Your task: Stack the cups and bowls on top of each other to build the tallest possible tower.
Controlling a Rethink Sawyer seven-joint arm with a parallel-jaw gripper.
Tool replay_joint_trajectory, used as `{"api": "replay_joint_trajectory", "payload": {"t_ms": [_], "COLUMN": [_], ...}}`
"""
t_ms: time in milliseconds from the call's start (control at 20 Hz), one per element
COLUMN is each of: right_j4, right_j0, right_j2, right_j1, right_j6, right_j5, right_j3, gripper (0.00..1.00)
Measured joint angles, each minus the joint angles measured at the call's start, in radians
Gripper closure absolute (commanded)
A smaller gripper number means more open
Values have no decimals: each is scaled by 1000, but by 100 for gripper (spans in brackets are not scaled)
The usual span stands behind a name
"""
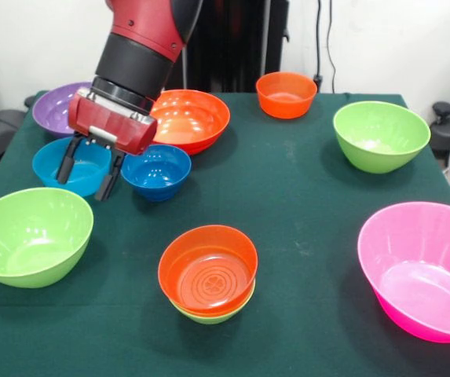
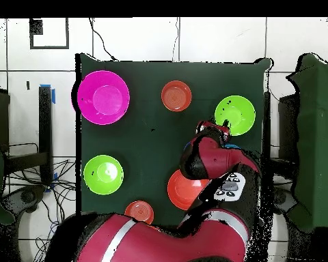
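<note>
Bowls: ten are counted in the front view, some close together on the green table (image 1: pixel 303 196); glossy round plastic in lime green, orange, blue, purple and pink.
Tower: an orange bowl (image 1: pixel 208 270) is nested in a green one near the front edge.
Handling: the bowls are judged light, stiff and slippery; a thin rim is best pinched, one finger inside and one outside.
Gripper (image 1: pixel 89 173): the two black fingers are held apart and empty, in the air above the bowls.
Neighbours: a darker blue bowl (image 1: pixel 156 170) sits just beside the light blue bowl; a large orange bowl (image 1: pixel 187 119) and a purple bowl (image 1: pixel 58 106) lie behind.
</note>
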Motion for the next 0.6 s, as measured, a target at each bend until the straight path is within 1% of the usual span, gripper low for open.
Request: {"api": "replay_joint_trajectory", "payload": {"t_ms": [400,600], "right_j4": [-10,-10], "right_j0": [-18,-17], "right_j2": [0,0], "right_j1": [9,26], "right_j6": [0,0], "right_j5": [-22,-36], "right_j3": [2,2], "gripper": [0,0]}}
